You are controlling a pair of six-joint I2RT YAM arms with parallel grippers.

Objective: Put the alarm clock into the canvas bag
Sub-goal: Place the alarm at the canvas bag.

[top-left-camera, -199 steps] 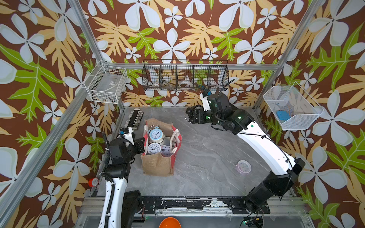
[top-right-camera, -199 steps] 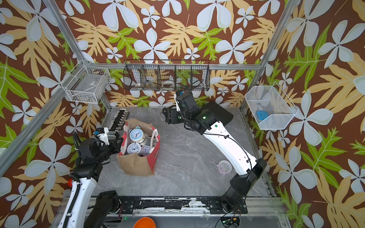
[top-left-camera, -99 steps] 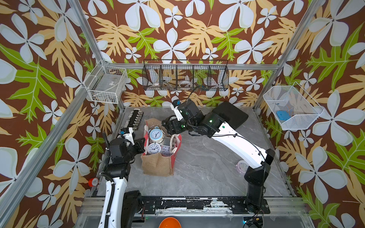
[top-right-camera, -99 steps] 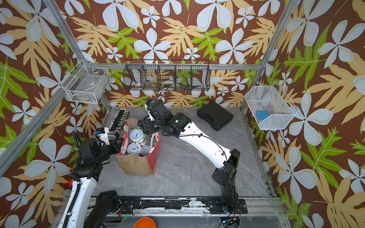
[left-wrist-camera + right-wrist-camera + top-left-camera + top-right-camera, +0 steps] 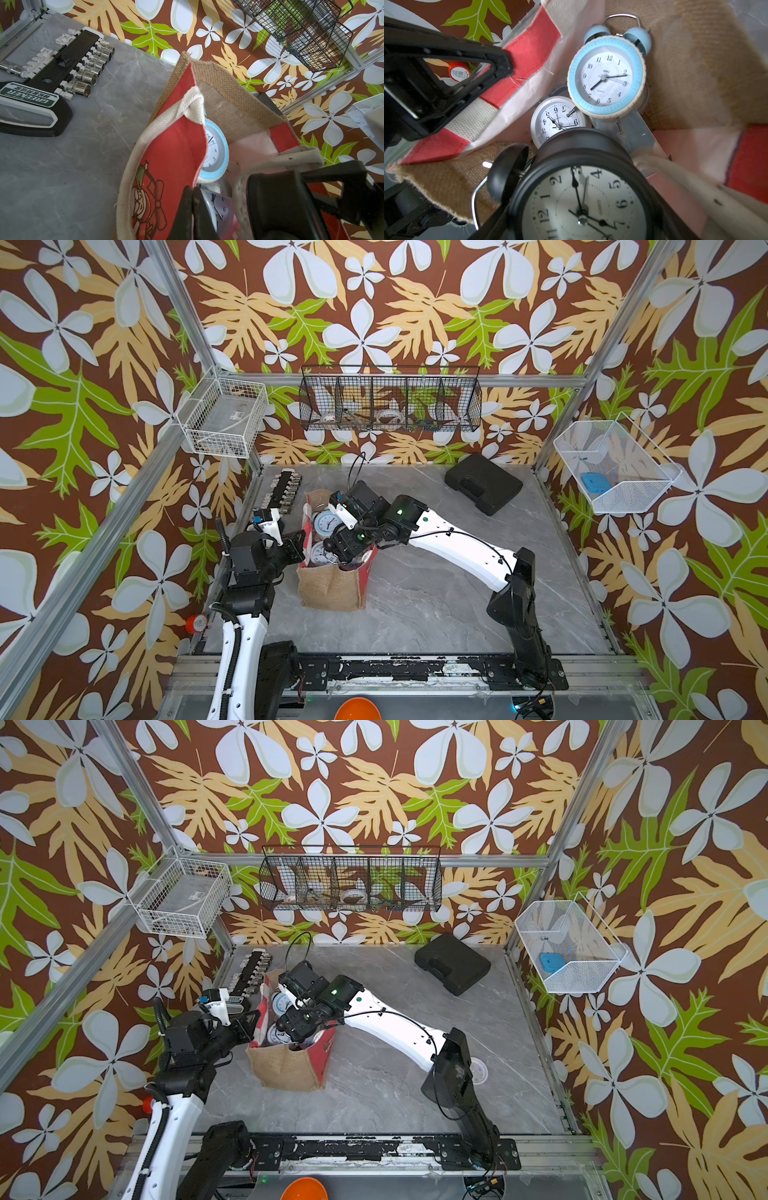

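Note:
The canvas bag (image 5: 330,587) (image 5: 286,1067) stands open at the table's left, with burlap sides and red panels. My left gripper (image 5: 301,537) (image 5: 193,209) is shut on the rim of its near red panel (image 5: 176,149). The alarm clock (image 5: 583,203), black with a cream dial, sits in my right gripper (image 5: 347,545) (image 5: 301,1025), low in the bag's mouth. The fingers are hidden behind it. A blue twin-bell clock (image 5: 606,76) (image 5: 326,522) and a small white clock (image 5: 556,120) lie inside the bag.
A socket set rack (image 5: 284,491) (image 5: 62,68) lies just left of the bag. A black case (image 5: 482,487) sits at the back right. Wire baskets (image 5: 390,402) hang on the walls. A small round disc (image 5: 478,1065) lies by the right arm's base.
The right arm has swung from the back middle leftward and down, bringing the black clock into the bag's mouth. The left gripper has kept its hold on the bag's rim.

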